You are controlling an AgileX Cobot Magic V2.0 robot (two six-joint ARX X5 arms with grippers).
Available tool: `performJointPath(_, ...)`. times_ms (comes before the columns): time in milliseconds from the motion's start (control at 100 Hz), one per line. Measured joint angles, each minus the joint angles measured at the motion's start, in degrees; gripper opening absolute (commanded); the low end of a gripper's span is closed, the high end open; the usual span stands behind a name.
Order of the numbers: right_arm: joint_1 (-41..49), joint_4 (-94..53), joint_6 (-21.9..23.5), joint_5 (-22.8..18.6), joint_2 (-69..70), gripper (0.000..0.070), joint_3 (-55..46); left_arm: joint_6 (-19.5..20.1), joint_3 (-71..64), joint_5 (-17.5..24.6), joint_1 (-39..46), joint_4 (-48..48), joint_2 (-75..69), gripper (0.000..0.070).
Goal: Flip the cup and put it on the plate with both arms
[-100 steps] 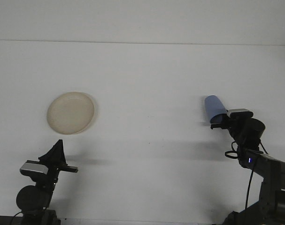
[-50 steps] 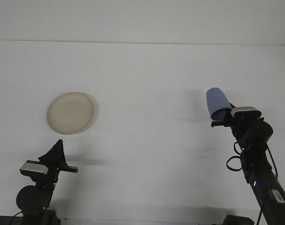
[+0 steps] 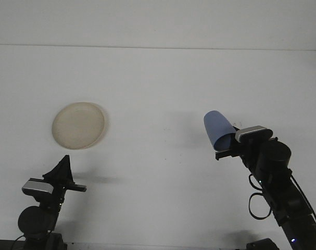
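Right pincer [image 3: 226, 147] is clamped on the rim end of a blue cup [image 3: 216, 129]; cup is off the bench [image 3: 163, 83], tilted, closed end pointing up and to the left. Cup sits right of centre, well apart from the plate [image 3: 78, 125], which lies flat on the left side of the bench.

Left pincer [image 3: 63, 169] sits low at the near left edge, just this side of the plate, holding nothing; fingers look drawn together to a point.

Step in hand looks like carrying the cup toward the middle for a flip or handover. To do it well: keep the grip firm at the rim, keep the carry slow, bring the cup where the left arm can reach it, leave the body of the cup free for the second grasp, don't let go until the other side has it. Risk is the cup slipping, since only its end is held.

Bench is plain white, matte, bare apart from the plate. White wall behind, a seam where it meets the bench. Even light, soft shadows.
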Motion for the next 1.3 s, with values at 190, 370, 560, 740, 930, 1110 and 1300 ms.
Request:
performJointPath(190,5.3,-16.5,2.2,0.0,5.3,0.0004,13.1,0.0,0.0,0.0,0.0,0.0,0.0,0.0012)
performJointPath(370,8.9,-30.8,3.0,0.0,14.0,0.0004,26.6,0.0,0.0,0.0,0.0,0.0,0.0,0.0012)
performJointPath(560,11.7,-43.5,3.1,0.0,25.0,0.0004,40.3,0.0,0.0,0.0,0.0,0.0,0.0,0.0012)
performJointPath(740,14.3,-53.1,1.5,0.0,35.2,0.0004,50.3,0.0,0.0,0.0,0.0,0.0,0.0,0.0012)
performJointPath(930,18.0,-57.7,-0.9,0.0,42.1,0.0004,54.4,0.0,0.0,0.0,0.0,0.0,0.0,0.0012)
performJointPath(1110,21.0,-58.5,-2.2,0.0,47.3,0.0004,54.4,0.0,0.0,0.0,0.0,0.0,0.0,0.0012)
performJointPath(1300,23.5,-58.7,-2.8,0.0,50.6,0.0004,54.4,0.0,0.0,0.0,0.0,0.0,0.0,0.0012)
